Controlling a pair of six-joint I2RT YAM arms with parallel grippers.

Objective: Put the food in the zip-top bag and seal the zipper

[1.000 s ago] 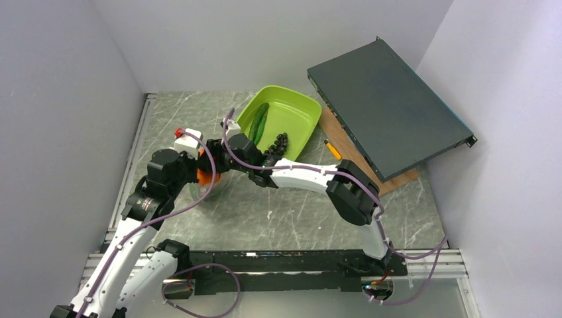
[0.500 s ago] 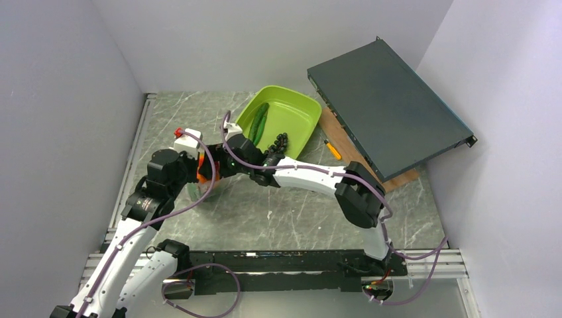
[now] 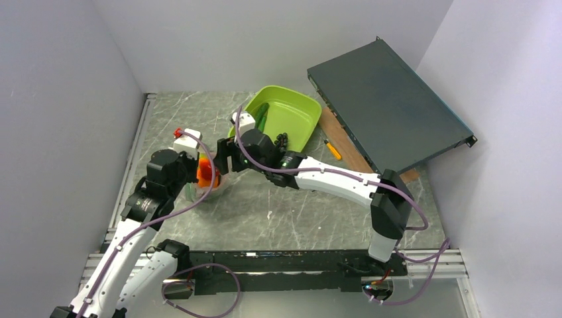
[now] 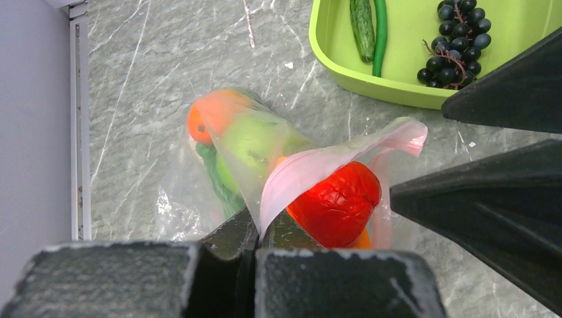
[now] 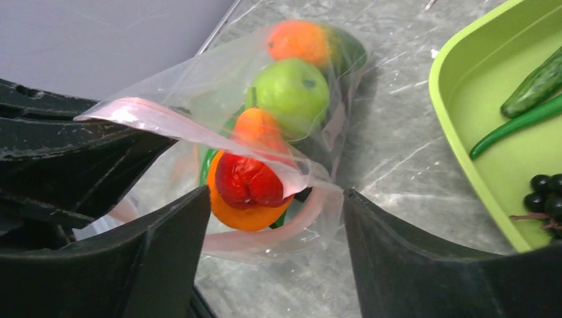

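Drawn back trayward since a second ago, right tool (image 5: 272, 199) spread and empty, red pepper (image 5: 248, 180) just ahead in mouth of zip-top bag (image 5: 219, 79), long axis running away; left tool (image 4: 260, 228) opposite, pinching zipper (image 5: 152, 112); cucumber (image 5: 540, 83), grapes (image 5: 547, 192) rightward in tray (image 5: 441, 93).

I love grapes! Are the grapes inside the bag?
No, the grapes lie in the green tray, outside the bag.

The zip-top bag (image 4: 171, 199) lies left of the tray (image 4: 371, 83), holding the orange (image 5: 298, 40), apple (image 5: 290, 93) and pepper (image 5: 248, 180). The cucumber (image 4: 362, 26), pod (image 4: 380, 33) and grapes (image 4: 457, 36) lie in the tray
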